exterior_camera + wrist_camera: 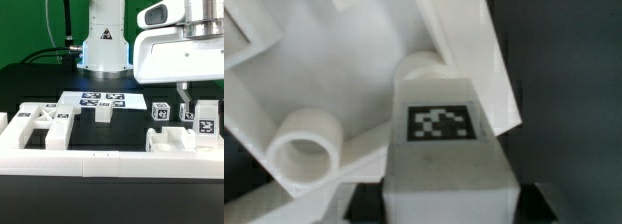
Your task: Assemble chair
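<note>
— How did the surfaces look?
— Dull, mostly. The matt white plastic cut-out panel (pixel 45 118), the small white tagged cube (pixel 160 111) and the white tagged block (pixel 441 165) were smooth and shineless. Their black-and-white square tags (pixel 439 121) looked like flat print.
— And the rest?
— The glossy white robot arm (pixel 105 45) caught highlights. The black table (pixel 25 90) was matt, and so was the long low white border wall (pixel 100 165) across it.

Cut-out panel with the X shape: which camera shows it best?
The exterior view: the cut-out panel shows clearly on that view's left. The wrist view looks down on a tagged block and shows none of it.
</note>
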`<action>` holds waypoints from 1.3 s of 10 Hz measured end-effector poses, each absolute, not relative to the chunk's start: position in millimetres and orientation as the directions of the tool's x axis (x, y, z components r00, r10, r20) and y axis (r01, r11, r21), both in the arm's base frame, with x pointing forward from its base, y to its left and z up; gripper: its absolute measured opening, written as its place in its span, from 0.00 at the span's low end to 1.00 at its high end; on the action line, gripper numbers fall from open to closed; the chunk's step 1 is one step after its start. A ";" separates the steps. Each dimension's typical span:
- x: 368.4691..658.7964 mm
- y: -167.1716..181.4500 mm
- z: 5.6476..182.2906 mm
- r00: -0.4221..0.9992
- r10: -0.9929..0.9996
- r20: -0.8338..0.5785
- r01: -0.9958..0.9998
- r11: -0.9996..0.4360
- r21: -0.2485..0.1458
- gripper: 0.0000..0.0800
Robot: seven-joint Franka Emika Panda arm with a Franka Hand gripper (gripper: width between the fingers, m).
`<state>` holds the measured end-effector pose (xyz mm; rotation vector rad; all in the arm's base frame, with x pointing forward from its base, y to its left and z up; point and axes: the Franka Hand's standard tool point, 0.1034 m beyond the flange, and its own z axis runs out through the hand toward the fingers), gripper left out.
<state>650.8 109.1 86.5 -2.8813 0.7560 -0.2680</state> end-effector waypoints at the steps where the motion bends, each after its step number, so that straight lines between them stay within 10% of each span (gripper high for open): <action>1: 650.6 108.6 86.3 0.824 -0.554 0.121 -0.527 -0.827 -0.198 0.36; 7: 645.5 109.1 84.7 0.403 -0.915 -0.016 -0.891 -0.389 -0.232 0.36; 10: 643.3 111.0 83.0 0.524 -0.852 0.003 -0.831 -0.512 -0.217 0.76; 13: 645.1 112.8 81.4 0.750 -0.658 0.062 -0.637 -0.745 -0.201 0.81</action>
